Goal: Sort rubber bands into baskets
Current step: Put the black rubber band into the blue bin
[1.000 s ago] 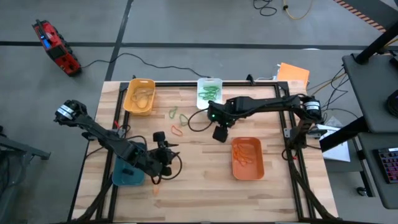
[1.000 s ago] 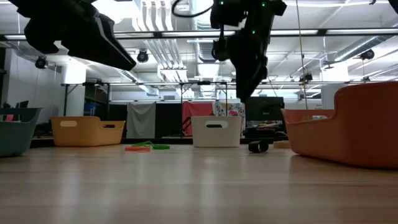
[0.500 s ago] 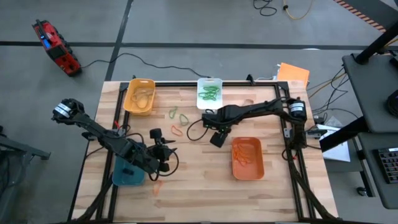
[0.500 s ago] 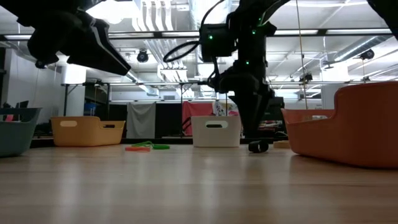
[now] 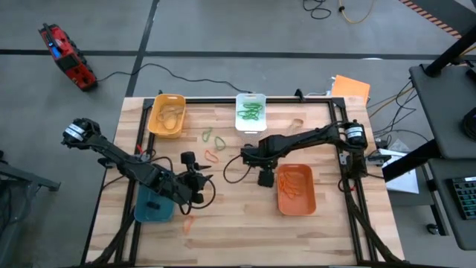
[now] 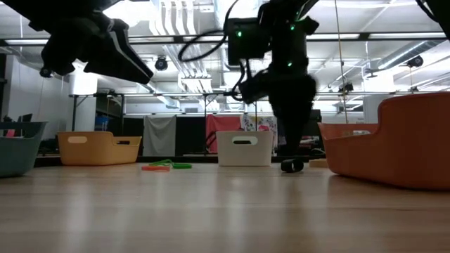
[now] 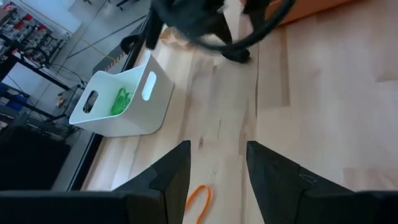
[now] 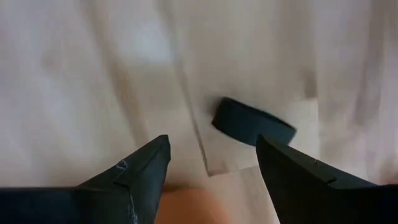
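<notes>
Four baskets stand on the wooden table: yellow (image 5: 166, 116) at the far left, white (image 5: 251, 112) at the far middle holding green rubber bands, orange (image 5: 296, 189) near right, teal (image 5: 152, 205) near left. Loose green bands (image 5: 208, 135) and an orange band (image 5: 212, 156) lie mid-table. A black band (image 8: 252, 122) lies flat on the wood just left of the orange basket. My right gripper (image 8: 212, 142) hangs open above it, pointing down, not touching. My left gripper (image 7: 217, 177) stands open by the teal basket, aimed at the orange band (image 7: 199, 200).
Another orange band (image 5: 186, 222) lies near the table's near edge, beside the teal basket. A tan band (image 5: 297, 121) lies right of the white basket. A black frame rail (image 5: 223, 100) runs along the far edge. Bare wood lies between the two arms.
My right gripper has come down and toward the table's near edge, from beside the white basket to a spot left of the orange basket, over the black band.
</notes>
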Robot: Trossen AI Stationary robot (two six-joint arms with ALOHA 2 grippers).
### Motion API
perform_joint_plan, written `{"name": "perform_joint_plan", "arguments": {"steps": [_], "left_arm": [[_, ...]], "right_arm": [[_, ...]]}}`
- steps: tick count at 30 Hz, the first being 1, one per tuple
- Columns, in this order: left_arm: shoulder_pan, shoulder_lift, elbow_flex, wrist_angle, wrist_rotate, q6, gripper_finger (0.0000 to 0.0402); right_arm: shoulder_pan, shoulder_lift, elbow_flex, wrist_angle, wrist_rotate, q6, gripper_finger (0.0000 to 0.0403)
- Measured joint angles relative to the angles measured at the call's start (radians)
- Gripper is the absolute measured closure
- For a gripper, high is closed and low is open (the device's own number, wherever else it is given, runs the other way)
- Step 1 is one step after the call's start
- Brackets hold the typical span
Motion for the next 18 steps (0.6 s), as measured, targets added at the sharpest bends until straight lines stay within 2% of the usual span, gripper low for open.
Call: {"name": "perform_joint_plan", "arguments": {"steps": [5,7,11,18], "left_arm": [[0.01,0.0,0.001,0.031,0.001,0.008,0.0261],[0.01,0.0,0.002,0.046,0.001,0.008,0.0263],[0.009,0.0,0.002,0.052,0.009,0.008,0.0271],[0.008,0.001,0.0,0.051,0.009,0.008,0.0279]], "right_arm": [[0.011,-0.016,0.003,0.005,0.07,-0.394,0.0174],[0.012,-0.002,0.002,0.025,0.103,-0.485,0.0177],[0.013,0.025,0.002,0.04,0.109,-0.549,0.0184],[0.019,0.068,0.002,0.042,0.109,-0.535,0.0202]]}}
